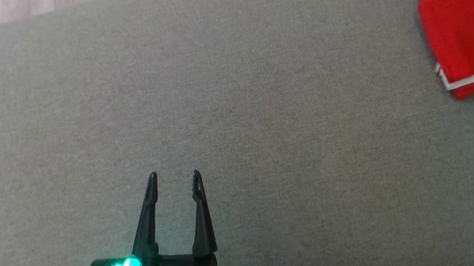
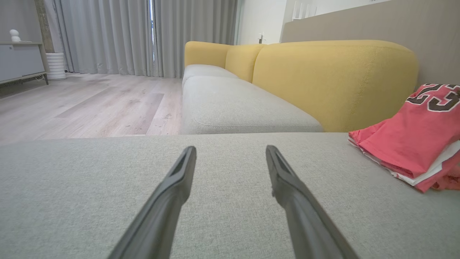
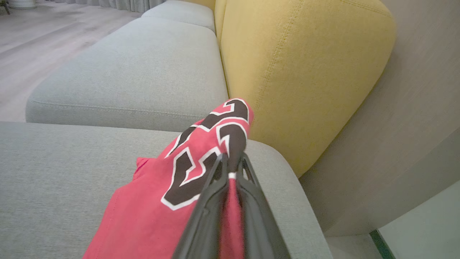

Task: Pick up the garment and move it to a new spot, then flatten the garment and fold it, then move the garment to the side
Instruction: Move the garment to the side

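- Right gripper (image 3: pixel 232 162): the two long dark fingers are pressed together on a raised fold of the red jersey garment with black, white-outlined numerals (image 3: pixel 151 201). Cloth shows between the fingers and bulges above their tips. A pinch on a fold rather than on a flat layer probably gives enough purchase for a lift.
- Left gripper (image 1: pixel 174 177): the fingers are spread apart with nothing between them, low over bare upholstery in the cushion's middle and well apart from the garment. It is likely kept free for a second hold.
- Garment (image 1: pixel 471 19): it lies in layers at the right-hand end of the grey woven seat cushion (image 1: pixel 260 100), toward the far corner. White trim shows at the layer edges. It is near the mustard-yellow padded backrest (image 3: pixel 298 72).
- Stage (judgement): the hold suits a pick-up. Whether this is the first move or the last move aside cannot be told from the layered cloth. The broad bare centre of the cushion would serve for spreading the garment out.
- Surroundings: pale wooden floor (image 2: pixel 90 104) lies beyond the cushion's far edge.
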